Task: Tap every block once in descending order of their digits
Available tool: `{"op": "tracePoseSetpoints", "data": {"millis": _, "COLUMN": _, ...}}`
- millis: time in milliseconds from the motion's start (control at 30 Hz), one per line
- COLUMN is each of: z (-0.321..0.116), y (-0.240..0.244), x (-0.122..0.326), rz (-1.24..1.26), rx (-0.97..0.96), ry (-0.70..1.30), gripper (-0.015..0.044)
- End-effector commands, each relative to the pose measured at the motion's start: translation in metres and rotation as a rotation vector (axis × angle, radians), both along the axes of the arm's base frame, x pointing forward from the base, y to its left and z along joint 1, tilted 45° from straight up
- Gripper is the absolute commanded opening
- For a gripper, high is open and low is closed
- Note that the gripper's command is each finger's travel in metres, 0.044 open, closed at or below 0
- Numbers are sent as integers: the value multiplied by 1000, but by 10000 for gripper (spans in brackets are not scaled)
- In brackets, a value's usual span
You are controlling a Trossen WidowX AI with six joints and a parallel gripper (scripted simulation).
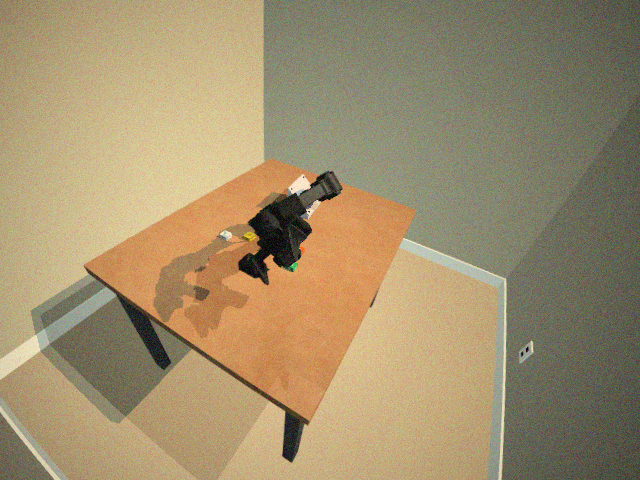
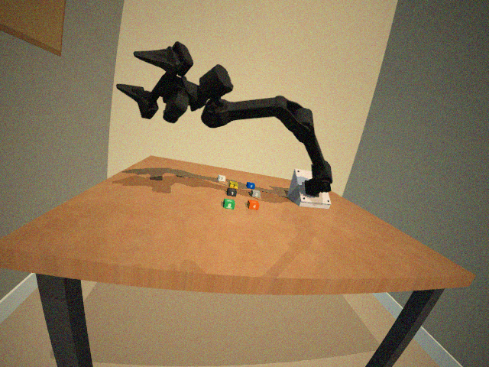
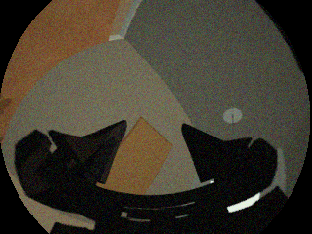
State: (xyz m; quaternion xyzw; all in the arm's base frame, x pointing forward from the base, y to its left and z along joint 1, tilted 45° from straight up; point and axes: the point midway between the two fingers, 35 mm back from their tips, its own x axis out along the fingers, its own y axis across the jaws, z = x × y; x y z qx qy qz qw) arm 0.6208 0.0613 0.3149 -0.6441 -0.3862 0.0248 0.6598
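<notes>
In the top view, the tool (image 1: 267,281) (image 2: 125,69) (image 3: 155,125) hung over the worktop (image 1: 310,330) (image 2: 221,241) (image 3: 44,39), and the arm hid several blocks; the white block (image 1: 225,235) (image 2: 221,178), yellow block (image 1: 249,236) (image 2: 234,184), green block (image 1: 293,267) (image 2: 228,204) and orange block (image 1: 301,250) (image 2: 253,205) showed.

The exterior view showed seven, adding the blue block (image 2: 250,185), black block (image 2: 231,192) and gray block (image 2: 256,193), all well below the tool. The digits were small; a misreading could break the order. The yellow and black blocks stood near each other, so a wide, low approach might brush the wrong one.

In the wrist view, the tool stood wide, holding and touching nothing; no block appeared there.
</notes>
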Motion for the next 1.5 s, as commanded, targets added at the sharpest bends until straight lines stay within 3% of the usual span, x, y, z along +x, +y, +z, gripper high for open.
{"op": "tracePoseSetpoints", "data": {"millis": 0, "z": -3, "y": -3, "x": 2, "rz": -4, "rx": 3, "ry": 20, "gripper": 400}}
{"op": "tracePoseSetpoints", "data": {"millis": 167, "z": -79, "y": -67, "x": 27, "rz": -93, "rx": 94, "ry": 425, "gripper": 400}}
{"op": "tracePoseSetpoints", "data": {"millis": 367, "z": -171, "y": -136, "x": 15, "rz": -208, "rx": 243, "ry": 869, "gripper": 400}}
{"op": "tracePoseSetpoints", "data": {"millis": 567, "z": -256, "y": -190, "x": -36, "rz": -325, "rx": 434, "ry": 1290, "gripper": 400}}
{"op": "tracePoseSetpoints", "data": {"millis": 833, "z": -333, "y": -225, "x": -139, "rz": -462, "rx": 719, "ry": 1790, "gripper": 400}}
{"op": "tracePoseSetpoints", "data": {"millis": 1067, "z": -364, "y": -224, "x": -251, "rz": -553, "rx": 1020, "ry": 2240, "gripper": 400}}
{"op": "tracePoseSetpoints", "data": {"millis": 1300, "z": -348, "y": -200, "x": -355, "rz": -577, "rx": 1345, "ry": 2684, "gripper": 400}}
{"op": "tracePoseSetpoints", "data": {"millis": 1467, "z": -341, "y": -194, "x": -370, "rz": -572, "rx": 1401, "ry": 2759, "gripper": 400}}
